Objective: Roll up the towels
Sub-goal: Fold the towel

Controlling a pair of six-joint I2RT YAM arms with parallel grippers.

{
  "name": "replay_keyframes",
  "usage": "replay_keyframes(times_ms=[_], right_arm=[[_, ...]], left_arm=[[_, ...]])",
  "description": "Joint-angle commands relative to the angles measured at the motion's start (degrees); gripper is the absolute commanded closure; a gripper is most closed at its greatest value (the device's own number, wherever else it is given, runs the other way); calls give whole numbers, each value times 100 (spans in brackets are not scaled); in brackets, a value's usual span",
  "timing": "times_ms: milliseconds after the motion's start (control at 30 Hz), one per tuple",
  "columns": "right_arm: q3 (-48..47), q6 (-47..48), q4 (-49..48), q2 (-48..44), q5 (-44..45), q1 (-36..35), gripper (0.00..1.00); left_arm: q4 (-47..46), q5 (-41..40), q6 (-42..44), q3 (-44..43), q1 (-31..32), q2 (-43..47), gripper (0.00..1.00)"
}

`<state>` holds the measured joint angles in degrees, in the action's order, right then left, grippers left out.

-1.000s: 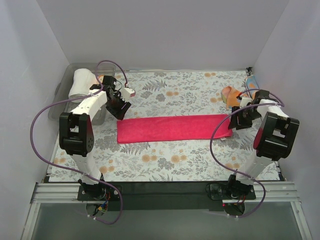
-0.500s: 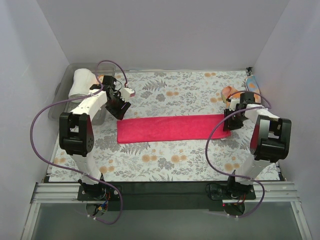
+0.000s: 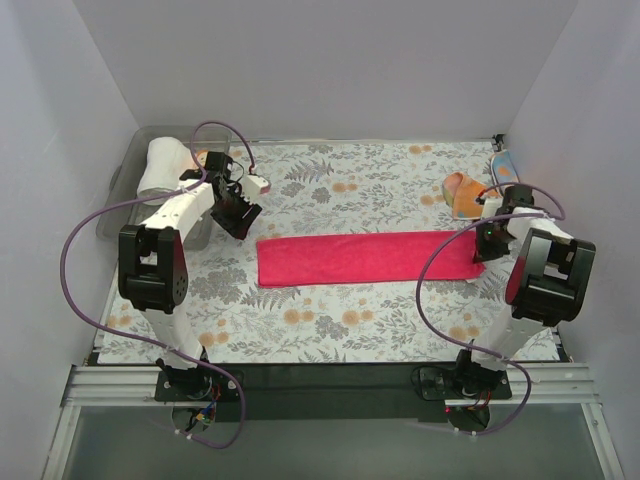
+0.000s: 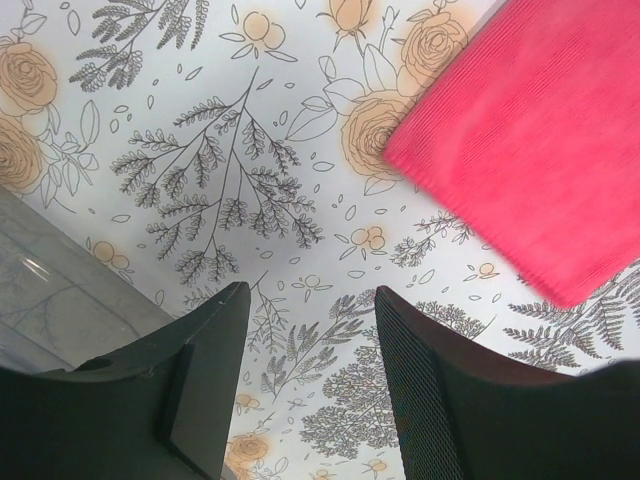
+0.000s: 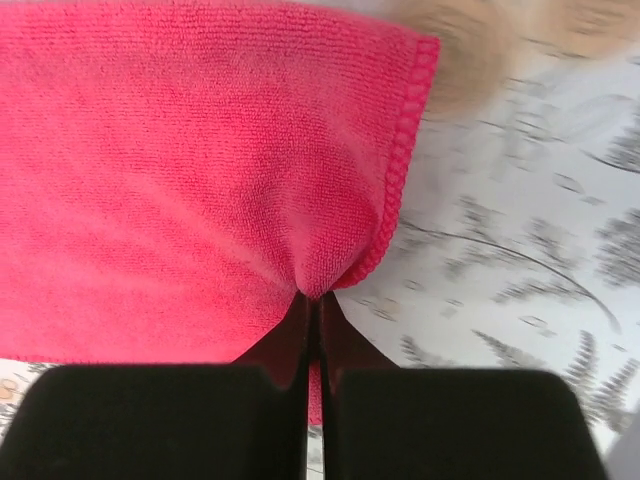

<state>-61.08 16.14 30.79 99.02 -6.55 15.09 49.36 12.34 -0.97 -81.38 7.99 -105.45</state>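
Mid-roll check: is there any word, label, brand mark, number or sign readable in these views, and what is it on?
None can be read in any view.
The red towel is plain.
The floral table covering shows only flowers and leaves.
The clear bin, left arm and right arm show no legible marking.
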Motion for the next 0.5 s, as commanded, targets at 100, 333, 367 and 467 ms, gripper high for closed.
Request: replay_keyframes(times_ms=[100,333,367,467], right_arm=[[-738,776,761,-260,-1102,206,99],[-678,803,1123,-690,-2333,-550,99],[-582,785,1114,-717,-2490,-673,99],[-380,549,982,-700,-2728,-1157,99]], left_arm=[[-76,58,-131,88,-8,341,49],[196,269,-307,-220,-43,192,2],[223,400,-385,-272,-60,165,2],[346,550,-439,-457,-122,112,2]])
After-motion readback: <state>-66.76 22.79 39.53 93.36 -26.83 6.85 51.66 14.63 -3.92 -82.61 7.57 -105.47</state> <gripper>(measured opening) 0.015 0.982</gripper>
